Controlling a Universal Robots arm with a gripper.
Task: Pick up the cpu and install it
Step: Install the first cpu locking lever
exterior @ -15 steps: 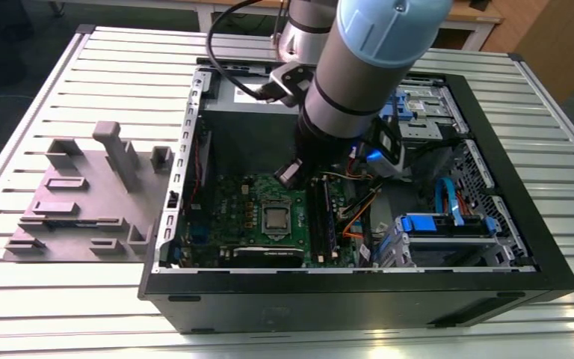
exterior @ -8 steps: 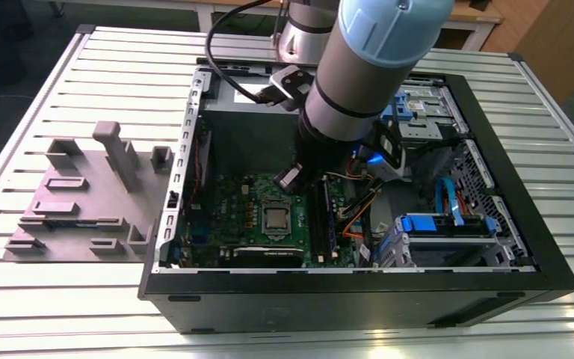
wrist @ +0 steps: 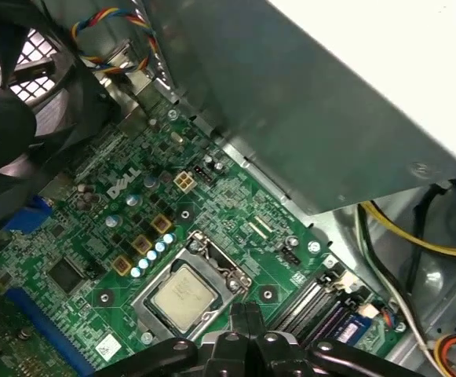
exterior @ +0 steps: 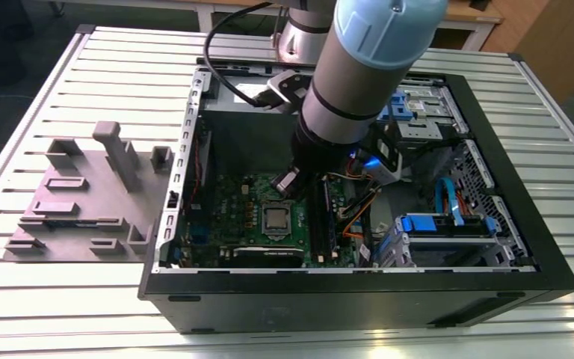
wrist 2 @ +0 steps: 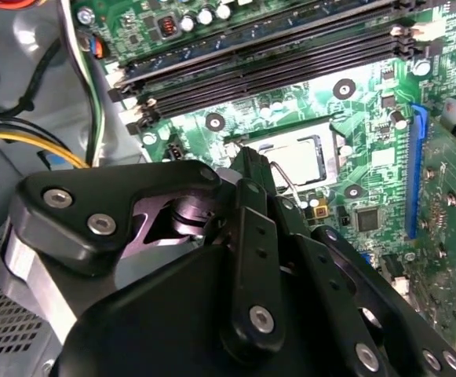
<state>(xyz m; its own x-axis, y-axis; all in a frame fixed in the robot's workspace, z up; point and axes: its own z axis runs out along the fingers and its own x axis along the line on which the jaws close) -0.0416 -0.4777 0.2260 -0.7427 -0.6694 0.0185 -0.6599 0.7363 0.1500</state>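
Small silvery square cpu sits w/in the dark metal-framed socket. Black gripper hovers just beside the socket, fingers pinched together, empty. Judging by this, lift straight off w/o nudging the cpu.

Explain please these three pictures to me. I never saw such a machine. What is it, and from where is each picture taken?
The grey tube is a robot arm reaching into an open computer case. The exterior view looks from outside; both wrist views come from cameras riding on the arm. The black metal part is the gripper, hovering close above the green motherboard. The cpu, a small silvery square, already sits in its socket. A grey fixture lies on the table beside the case.
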